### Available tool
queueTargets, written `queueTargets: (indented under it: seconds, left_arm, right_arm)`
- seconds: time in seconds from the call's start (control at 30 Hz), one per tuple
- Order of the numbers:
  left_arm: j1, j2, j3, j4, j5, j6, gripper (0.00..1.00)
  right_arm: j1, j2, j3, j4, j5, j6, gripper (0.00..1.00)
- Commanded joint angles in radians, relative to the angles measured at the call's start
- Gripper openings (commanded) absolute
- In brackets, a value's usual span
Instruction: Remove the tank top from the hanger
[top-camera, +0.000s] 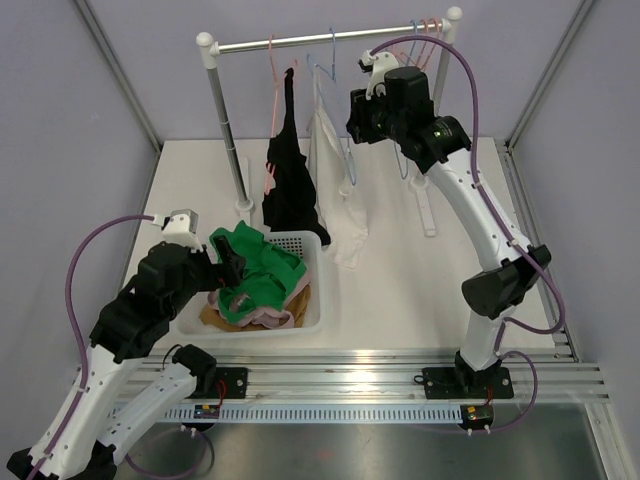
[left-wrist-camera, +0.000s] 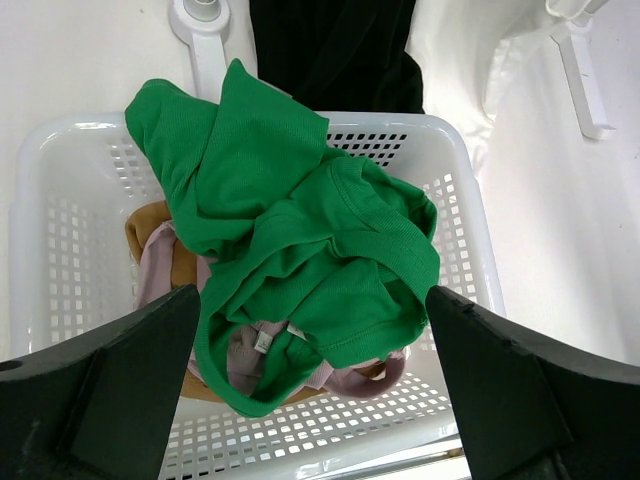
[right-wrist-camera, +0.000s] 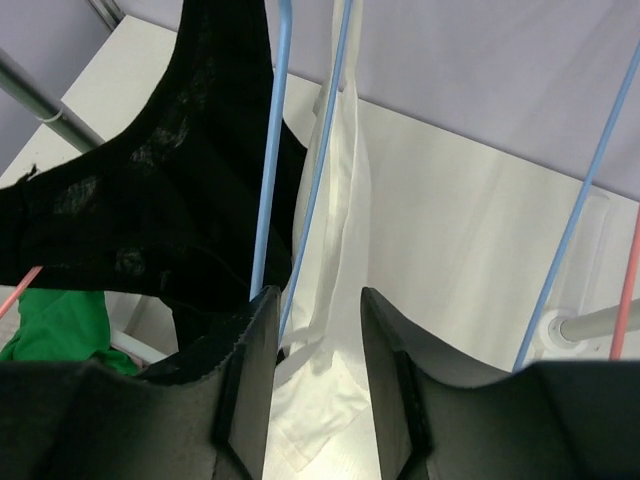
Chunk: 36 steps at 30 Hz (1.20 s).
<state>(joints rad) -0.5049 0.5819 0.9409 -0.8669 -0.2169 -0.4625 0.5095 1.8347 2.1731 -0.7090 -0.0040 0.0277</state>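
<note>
Right gripper (right-wrist-camera: 318, 296) jaws parted; white tank top (right-wrist-camera: 342, 200) hangs just beyond gap.

the white tank top (top-camera: 335, 185) hangs long and limp at about twelve o'clock in the top view. its lower end is bunched on the table (top-camera: 400, 260) toward six o'clock. in the right wrist view a narrow strap runs up along the thin wires of the blue hanger (right-wrist-camera: 270, 150), which stand steep, not level. whether both straps are on it cannot be told.
</note>
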Motion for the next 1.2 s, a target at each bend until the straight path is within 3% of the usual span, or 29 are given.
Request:
queueTargets:
  seconds: [0.0,0.23,0.43,0.63,0.93,1.0,1.1,1.17]
  left_arm:
    - [-0.004,-0.013,-0.011,0.031,-0.01,0.025,0.99]
    - [-0.004,-0.017,-0.019,0.035,-0.009,0.025,0.99]
    - [-0.004,-0.021,-0.025,0.04,-0.012,0.021,0.99]
    - [-0.004,-0.028,-0.031,0.045,-0.013,0.019,0.99]
    - [-0.004,-0.042,-0.039,0.049,-0.013,0.016,0.99]
    - [-0.004,-0.044,-0.04,0.051,-0.013,0.018,0.99]
    - [-0.004,-0.044,-0.04,0.051,-0.012,0.018,0.99]
    - [-0.004,-0.047,-0.042,0.051,-0.012,0.016,0.99]
  right_arm:
    - [0.006,0.066,0.122,-0.021,0.009,-0.011,0.47]
    - [0.012,0.087,0.197,-0.014,-0.002,0.02,0.47]
    - [0.03,0.043,0.186,0.014,0.145,0.023,0.47]
    - [0.053,0.0,0.16,0.029,0.09,0.06,0.61]
    - [0.078,0.096,0.264,-0.03,0.125,0.06,0.62]
    - [0.08,0.115,0.281,-0.037,0.139,0.058,0.59]
    - [0.083,0.138,0.281,-0.026,0.168,0.058,0.43]
    - [0.084,0.161,0.3,-0.035,0.193,0.06,0.39]
